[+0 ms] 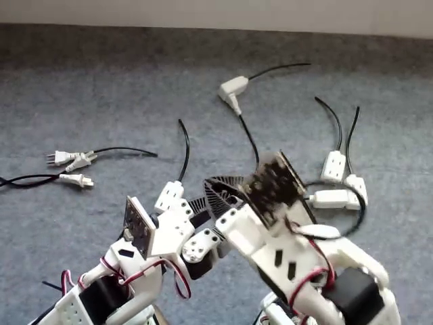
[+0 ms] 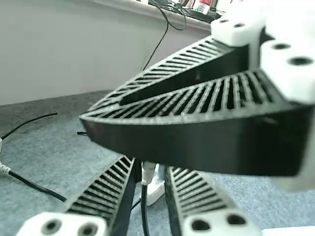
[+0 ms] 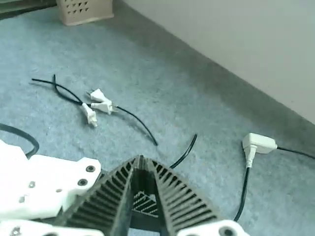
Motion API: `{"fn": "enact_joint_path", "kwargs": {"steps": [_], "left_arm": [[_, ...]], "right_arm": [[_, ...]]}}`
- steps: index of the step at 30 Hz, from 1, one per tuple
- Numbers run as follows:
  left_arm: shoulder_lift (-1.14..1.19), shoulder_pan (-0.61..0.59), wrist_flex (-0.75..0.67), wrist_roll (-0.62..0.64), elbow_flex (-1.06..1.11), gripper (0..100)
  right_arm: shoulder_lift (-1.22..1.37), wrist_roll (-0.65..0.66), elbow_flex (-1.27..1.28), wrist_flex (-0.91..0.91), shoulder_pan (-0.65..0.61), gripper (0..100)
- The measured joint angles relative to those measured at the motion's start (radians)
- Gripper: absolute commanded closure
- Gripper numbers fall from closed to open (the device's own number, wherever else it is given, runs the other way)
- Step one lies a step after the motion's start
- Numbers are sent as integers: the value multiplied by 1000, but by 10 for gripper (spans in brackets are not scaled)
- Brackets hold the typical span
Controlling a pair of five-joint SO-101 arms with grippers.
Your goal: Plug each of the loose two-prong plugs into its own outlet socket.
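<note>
A: Black ribbed right gripper (image 3: 140, 161), how does it stand?
B: Pinched fully together on nothing, crossing just in front of the black left gripper (image 2: 150, 164). How wide that one is, I cannot tell.
A: And the plugs?
B: 3 white two-prong plugs (image 1: 76, 180) lie loose on the grey carpeted table (image 1: 101, 95), well apart from both grippers. 3 white outlet sockets (image 1: 333, 166) cluster near the right arm (image 1: 291, 257). A 4th socket (image 1: 169, 196) sits just beside the left arm (image 1: 169, 233).
</note>
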Motion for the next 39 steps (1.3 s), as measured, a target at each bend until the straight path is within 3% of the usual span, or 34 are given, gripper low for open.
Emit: {"fn": "enact_joint_path", "kwargs": {"steps": [12, 23, 30, 39], "left_arm": [[5, 2, 5, 0, -6, 995], [5, 2, 5, 0, -6, 995], [-2, -9, 0, 2, -14, 995], [-2, -6, 0, -2, -14, 995]], "right_arm": [[-281, 89, 376, -135, 287, 991], [-328, 107, 404, -149, 316, 991], [-315, 117, 215, -137, 325, 991], [-68, 118, -285, -51, 338, 991]]}}
